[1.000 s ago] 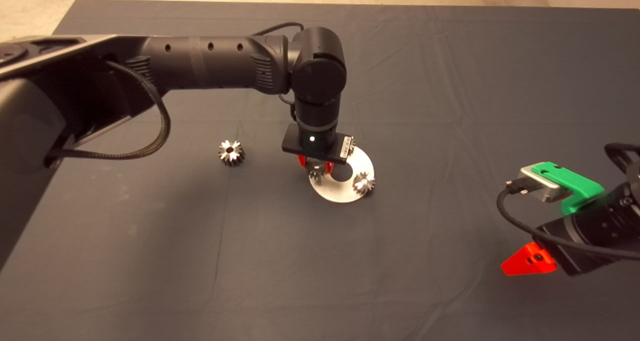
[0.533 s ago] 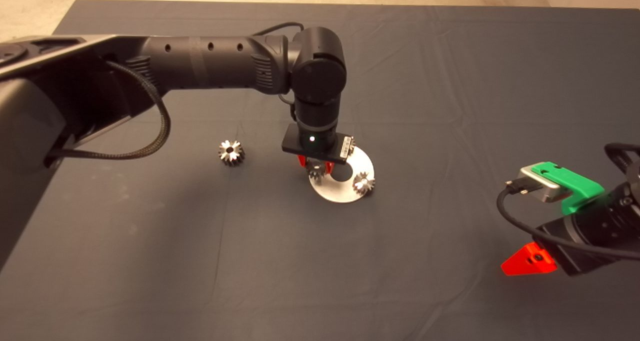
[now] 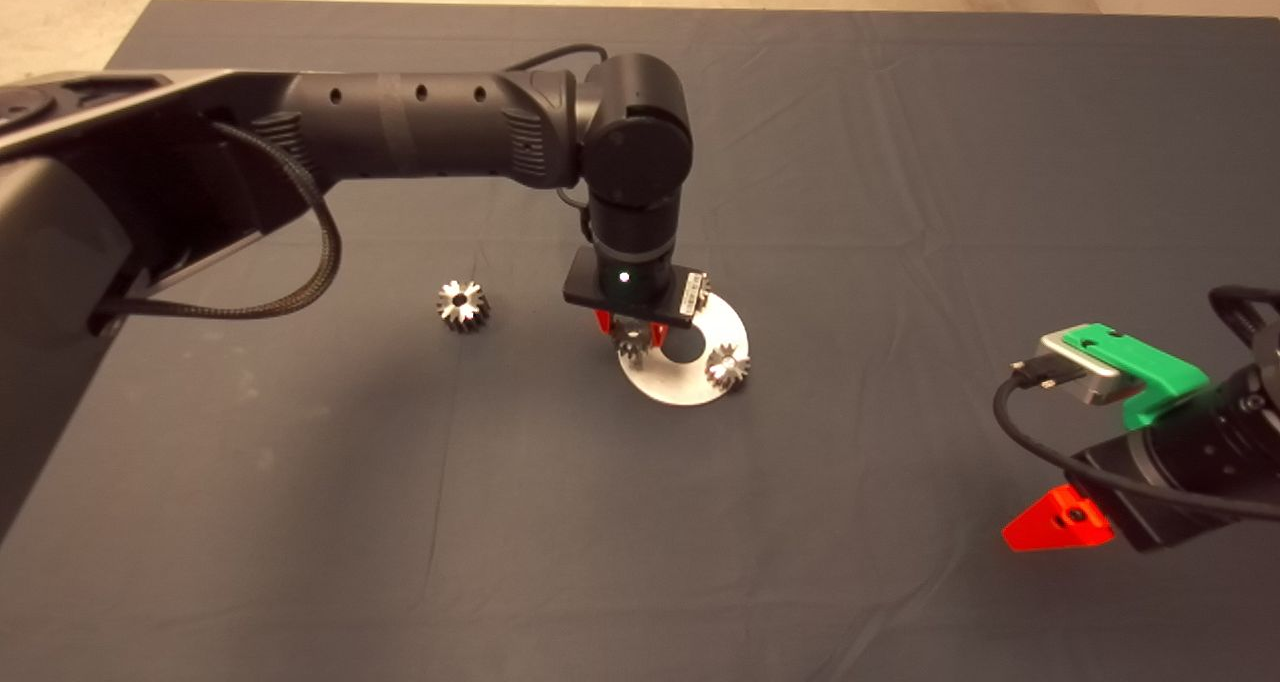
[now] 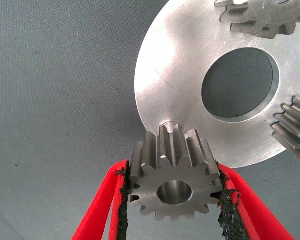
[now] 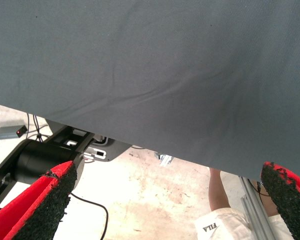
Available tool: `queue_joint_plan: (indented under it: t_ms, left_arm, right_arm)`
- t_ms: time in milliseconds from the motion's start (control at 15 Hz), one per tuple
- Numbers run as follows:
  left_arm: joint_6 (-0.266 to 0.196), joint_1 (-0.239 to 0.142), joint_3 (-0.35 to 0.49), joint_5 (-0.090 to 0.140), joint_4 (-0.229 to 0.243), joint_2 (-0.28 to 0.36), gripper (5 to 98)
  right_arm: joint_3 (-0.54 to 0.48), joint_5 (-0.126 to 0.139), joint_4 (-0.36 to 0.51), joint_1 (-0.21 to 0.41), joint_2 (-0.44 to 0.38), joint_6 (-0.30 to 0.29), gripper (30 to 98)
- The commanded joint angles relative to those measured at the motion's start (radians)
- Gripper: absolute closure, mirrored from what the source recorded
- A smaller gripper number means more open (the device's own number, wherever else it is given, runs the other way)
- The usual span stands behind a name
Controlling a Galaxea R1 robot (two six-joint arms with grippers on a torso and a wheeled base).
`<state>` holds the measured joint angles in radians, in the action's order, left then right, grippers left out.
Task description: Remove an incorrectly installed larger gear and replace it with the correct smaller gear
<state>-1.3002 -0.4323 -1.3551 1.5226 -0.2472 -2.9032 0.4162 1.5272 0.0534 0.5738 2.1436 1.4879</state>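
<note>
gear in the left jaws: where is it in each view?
Head view: smaller gear sits at the round plate's left edge, between the left gripper's jaws.
Left wrist view: smaller gear, clamped, above the plate's rim.
Right wrist view: not in it.
Shared landmark: the plate's centre hole.

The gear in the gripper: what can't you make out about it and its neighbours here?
- Held gear, left gripper: head view, wrist hides most; peg under it unseen.
- Third plate gear: mostly behind the wrist.
- Plate gears: left wrist view, cut by edges.
- Loose gear: too small to size.
</note>
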Motion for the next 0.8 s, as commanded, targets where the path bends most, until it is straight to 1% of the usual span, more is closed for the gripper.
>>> queue_joint_plan:
  t_ms: [0,600,733]
  left_arm:
    - [0.004,-0.008,-0.001,0.136,-0.006,0.000,66.1]
    - [0.005,-0.006,-0.002,0.136,-0.007,0.000,66.1]
    - [0.015,-0.006,-0.019,0.136,-0.018,-0.006,66.1]
  right_arm:
    - [-0.002,0.001,0.037,0.014,-0.006,-0.006,30.8]
    - [-0.002,0.001,0.037,0.014,-0.006,-0.006,30.8]
    - [-0.002,0.001,0.037,0.014,-0.006,-0.006,30.8]
